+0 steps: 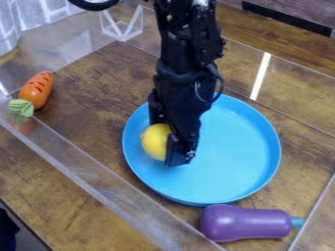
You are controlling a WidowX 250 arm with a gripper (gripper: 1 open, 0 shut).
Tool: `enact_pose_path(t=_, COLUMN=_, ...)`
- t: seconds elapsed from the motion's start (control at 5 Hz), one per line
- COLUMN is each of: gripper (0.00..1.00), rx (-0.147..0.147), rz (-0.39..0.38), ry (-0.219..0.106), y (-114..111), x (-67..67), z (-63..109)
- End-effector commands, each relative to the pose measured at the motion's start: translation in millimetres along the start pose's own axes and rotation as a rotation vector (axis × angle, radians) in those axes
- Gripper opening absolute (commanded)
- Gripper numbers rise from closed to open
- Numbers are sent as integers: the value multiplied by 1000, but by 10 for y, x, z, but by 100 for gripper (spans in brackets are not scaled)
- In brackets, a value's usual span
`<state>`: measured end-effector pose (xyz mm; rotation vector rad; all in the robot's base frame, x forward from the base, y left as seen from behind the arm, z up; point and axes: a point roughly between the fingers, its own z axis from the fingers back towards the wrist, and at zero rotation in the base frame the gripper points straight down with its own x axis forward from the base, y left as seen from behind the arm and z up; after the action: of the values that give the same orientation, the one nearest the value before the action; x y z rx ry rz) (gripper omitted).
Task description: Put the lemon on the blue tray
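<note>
The blue tray lies right of centre on the wooden table. The lemon is low over the tray's left part, close to its rim, and I cannot tell whether it touches the tray. My gripper points straight down from the black arm and is shut on the lemon. The jaws are closed around the fruit. The dark fingers cover the lemon's right side, and its left half shows.
An orange carrot with a green top lies at the far left, near a clear plastic wall that runs along the table's front left. A purple eggplant rests just in front of the tray.
</note>
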<state>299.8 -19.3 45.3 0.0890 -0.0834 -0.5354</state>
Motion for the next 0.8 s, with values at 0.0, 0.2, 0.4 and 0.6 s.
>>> enact_pose_path(t=0.0, gripper=100, rx=38, rz=2, ry=-57, y=44, x=72, z=227)
enact_pose_path(t=0.2, gripper=0, rx=46, rz=6, ry=-52, y=52, x=69, z=275)
enact_pose_path(t=0.4, gripper=0, rx=59, rz=22, ry=-45, y=75, x=83, z=376)
enact_pose_path(t=0.6, gripper=0, rx=74, rz=19, ry=-31, y=101, x=86, z=458)
